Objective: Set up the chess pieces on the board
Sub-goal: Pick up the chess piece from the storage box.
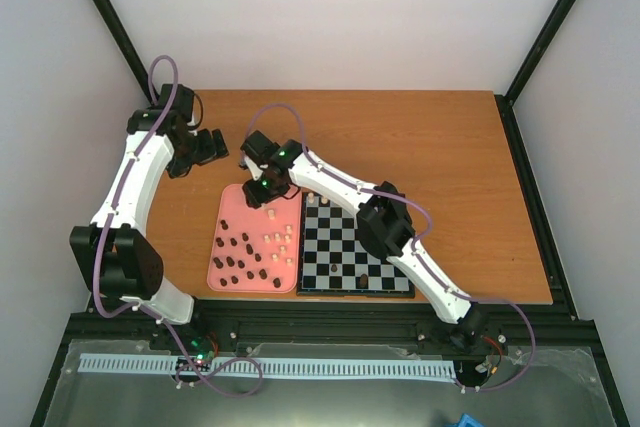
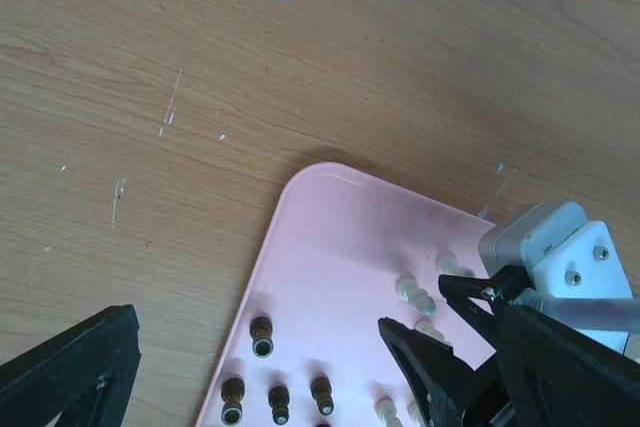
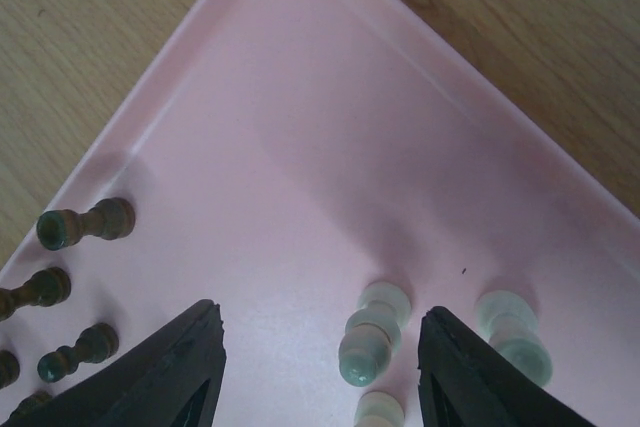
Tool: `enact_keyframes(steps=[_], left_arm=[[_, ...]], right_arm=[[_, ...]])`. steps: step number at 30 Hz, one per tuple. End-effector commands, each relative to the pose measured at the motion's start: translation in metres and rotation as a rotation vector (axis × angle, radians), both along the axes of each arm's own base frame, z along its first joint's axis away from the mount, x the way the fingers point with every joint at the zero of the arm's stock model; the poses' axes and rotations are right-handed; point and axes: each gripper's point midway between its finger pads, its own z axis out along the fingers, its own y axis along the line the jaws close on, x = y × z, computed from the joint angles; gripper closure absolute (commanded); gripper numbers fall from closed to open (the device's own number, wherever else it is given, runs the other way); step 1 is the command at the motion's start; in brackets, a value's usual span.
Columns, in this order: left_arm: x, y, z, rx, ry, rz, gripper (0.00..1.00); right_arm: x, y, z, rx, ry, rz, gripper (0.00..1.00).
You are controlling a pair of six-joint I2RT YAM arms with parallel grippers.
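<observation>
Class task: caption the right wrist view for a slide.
Open right gripper flanking a cream peg-like chess piece on the pink rounded tray.

Left arm (image 1: 120, 202) and right arm (image 1: 335, 184) wore white shells, black joints, lilac cables (image 1: 140, 152) looped, green lights (image 1: 283, 155) glowed, 2 black fingers (image 3: 185, 372) each

The surface (image 2: 300, 47) is matt wood grain with pale scuffs. The pink tray (image 3: 330, 147) looks smooth, faintly glossy plastic. My right gripper (image 3: 320, 357) is matt black plastic; dark chess pieces (image 3: 85, 224) look wooden.
</observation>
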Motion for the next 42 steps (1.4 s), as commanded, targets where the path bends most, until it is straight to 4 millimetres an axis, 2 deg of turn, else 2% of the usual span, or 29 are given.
enact_keyframes(steps=[1, 5, 12, 26, 35, 42], left_arm=[[0.003, 0.000, 0.005, -0.020, -0.031, 0.007, 0.00], [0.003, -0.002, 0.004, -0.026, -0.028, 0.004, 0.00], [-0.001, -0.002, 0.004, -0.026, -0.029, 0.002, 0.00], [-0.002, -0.001, 0.005, -0.022, -0.035, -0.001, 0.00], [-0.002, -0.002, 0.005, -0.023, -0.035, -0.006, 0.00], [-0.001, -0.002, 0.006, -0.020, -0.038, -0.006, 0.00]], right_arm=[[0.000, 0.001, -0.002, -0.014, -0.006, -0.006, 0.47], [0.001, -0.001, -0.002, -0.023, -0.012, -0.010, 0.49], [-0.001, -0.006, -0.012, -0.055, 0.000, -0.013, 0.59], [0.002, -0.008, -0.016, -0.071, -0.015, -0.017, 0.64], [0.004, -0.006, -0.018, -0.069, -0.022, -0.017, 0.72], [0.005, -0.007, -0.023, -0.077, -0.024, -0.014, 0.85]])
